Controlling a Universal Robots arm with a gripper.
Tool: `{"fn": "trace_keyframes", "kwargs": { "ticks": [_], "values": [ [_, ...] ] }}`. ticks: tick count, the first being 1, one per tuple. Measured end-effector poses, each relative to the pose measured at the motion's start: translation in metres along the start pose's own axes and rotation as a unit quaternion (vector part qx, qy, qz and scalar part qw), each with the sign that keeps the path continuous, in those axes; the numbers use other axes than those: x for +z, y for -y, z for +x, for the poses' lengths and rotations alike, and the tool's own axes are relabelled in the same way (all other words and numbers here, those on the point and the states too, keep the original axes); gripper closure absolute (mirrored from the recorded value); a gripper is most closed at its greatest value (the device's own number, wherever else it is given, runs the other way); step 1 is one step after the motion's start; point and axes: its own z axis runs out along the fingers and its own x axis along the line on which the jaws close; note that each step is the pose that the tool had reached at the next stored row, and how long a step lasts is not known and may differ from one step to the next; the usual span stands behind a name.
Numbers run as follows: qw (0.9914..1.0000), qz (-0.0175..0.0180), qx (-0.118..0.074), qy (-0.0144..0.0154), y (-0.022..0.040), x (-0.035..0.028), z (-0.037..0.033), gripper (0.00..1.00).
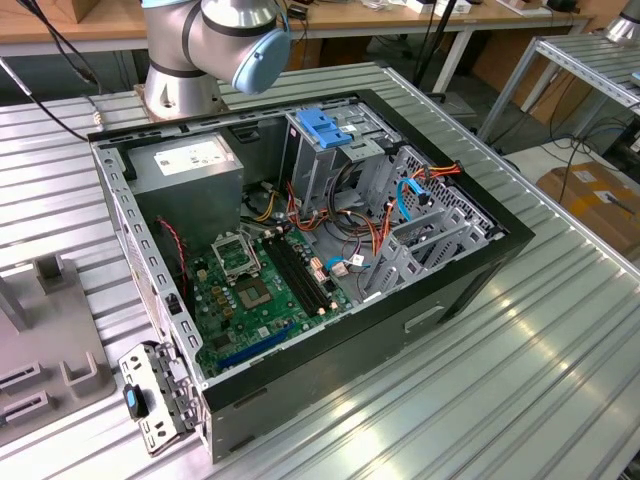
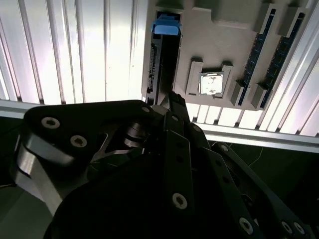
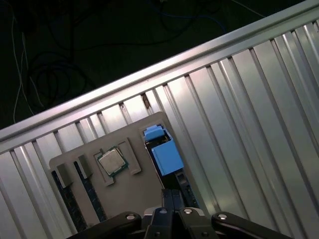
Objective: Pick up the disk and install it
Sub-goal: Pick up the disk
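The disk point(image 3: 165, 155) stands on edge in a slot of a grey fixture plate point(image 3: 130, 191), its bright blue rail facing up. In the second wrist view the disk point(image 2: 164, 27) shows the same blue end, with its dark body running toward my fingers. My gripper point(image 3: 172, 199) hangs above the near end of the disk's slot, fingers pressed together with nothing seen between them. In the second wrist view the gripper point(image 2: 173, 102) sits over that same end of the slot. I cannot tell whether the fingertips touch the disk.
The fixture plate point(image 2: 219, 45) also carries a processor chip point(image 2: 210, 83) and memory sticks point(image 2: 259, 55). It lies on a ribbed metal table point(image 3: 249, 109) near the table's edge. An open computer case point(image 1: 300, 250) with a blue-latched drive cage point(image 1: 325, 130) fills the exterior view's middle.
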Motion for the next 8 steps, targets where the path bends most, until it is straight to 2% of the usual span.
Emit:
{"fn": "trace_keyframes", "kwargs": {
  "ticks": [8],
  "values": [
    [1.0, 0.0, 0.0, 0.0, 0.0, 0.0, 0.0, 0.89]
  ]
}}
